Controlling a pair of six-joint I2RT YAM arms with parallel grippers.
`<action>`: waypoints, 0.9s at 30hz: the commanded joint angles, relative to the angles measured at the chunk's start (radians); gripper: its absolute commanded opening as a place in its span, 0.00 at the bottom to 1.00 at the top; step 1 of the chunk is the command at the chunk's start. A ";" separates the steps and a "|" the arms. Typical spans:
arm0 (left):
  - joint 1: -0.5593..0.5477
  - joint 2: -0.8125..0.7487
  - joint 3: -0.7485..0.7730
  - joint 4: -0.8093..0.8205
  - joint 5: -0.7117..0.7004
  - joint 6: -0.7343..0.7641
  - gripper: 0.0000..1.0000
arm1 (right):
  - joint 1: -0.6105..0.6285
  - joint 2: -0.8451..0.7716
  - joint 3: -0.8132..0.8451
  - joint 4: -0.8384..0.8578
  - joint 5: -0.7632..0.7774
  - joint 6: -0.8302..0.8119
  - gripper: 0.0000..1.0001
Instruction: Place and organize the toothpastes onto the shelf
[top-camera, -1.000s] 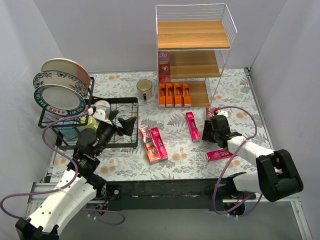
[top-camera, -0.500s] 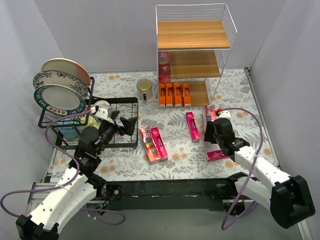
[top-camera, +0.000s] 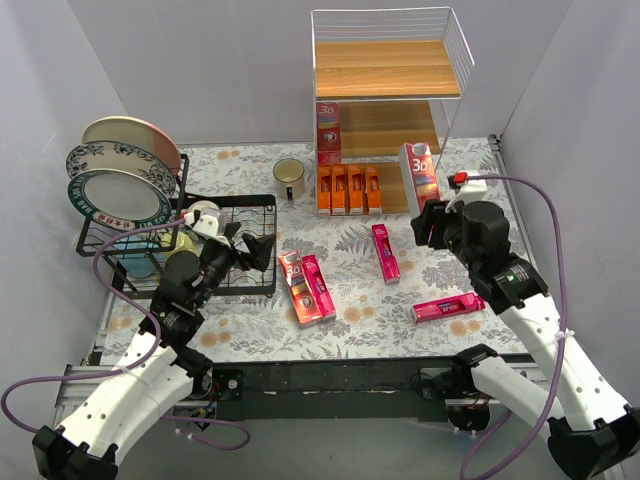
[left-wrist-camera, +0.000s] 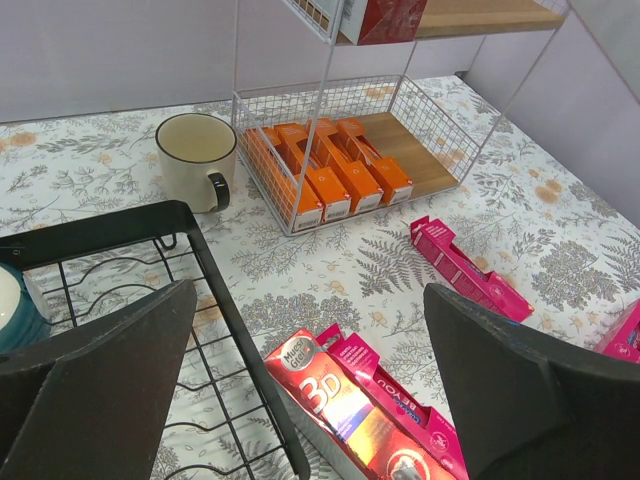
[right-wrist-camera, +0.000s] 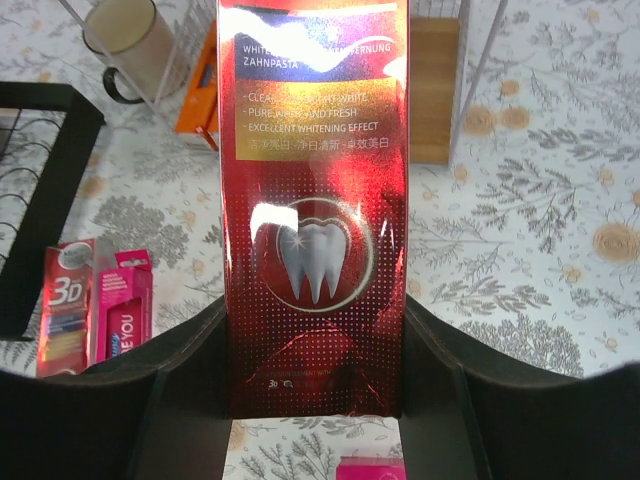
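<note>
While right gripper (top-camera: 430, 218) clamps red carton (top-camera: 420, 172) upright near the shelf's (top-camera: 385, 68) right front edge, left gripper (top-camera: 254, 250) wide above dish rack (top-camera: 250, 204)

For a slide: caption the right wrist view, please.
Right gripper grips a red toothpaste carton, with a mug and orange cartons behind it.

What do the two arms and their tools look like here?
The left arm and right arm have white shells with black joints and wrists. A thin purple cable loops loosely along each. The left tool and right tool are black with broad matte fingers. A small white plug with a red tip sits near each wrist.
</note>
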 joint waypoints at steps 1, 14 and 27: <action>-0.001 -0.002 0.031 -0.001 -0.001 0.012 0.98 | 0.005 0.073 0.147 0.058 -0.033 -0.038 0.42; -0.001 -0.019 0.033 -0.007 -0.009 0.015 0.98 | 0.003 0.470 0.462 0.180 -0.033 -0.078 0.41; -0.002 -0.016 0.030 -0.007 -0.011 0.015 0.98 | 0.029 0.719 0.675 0.238 0.045 -0.073 0.45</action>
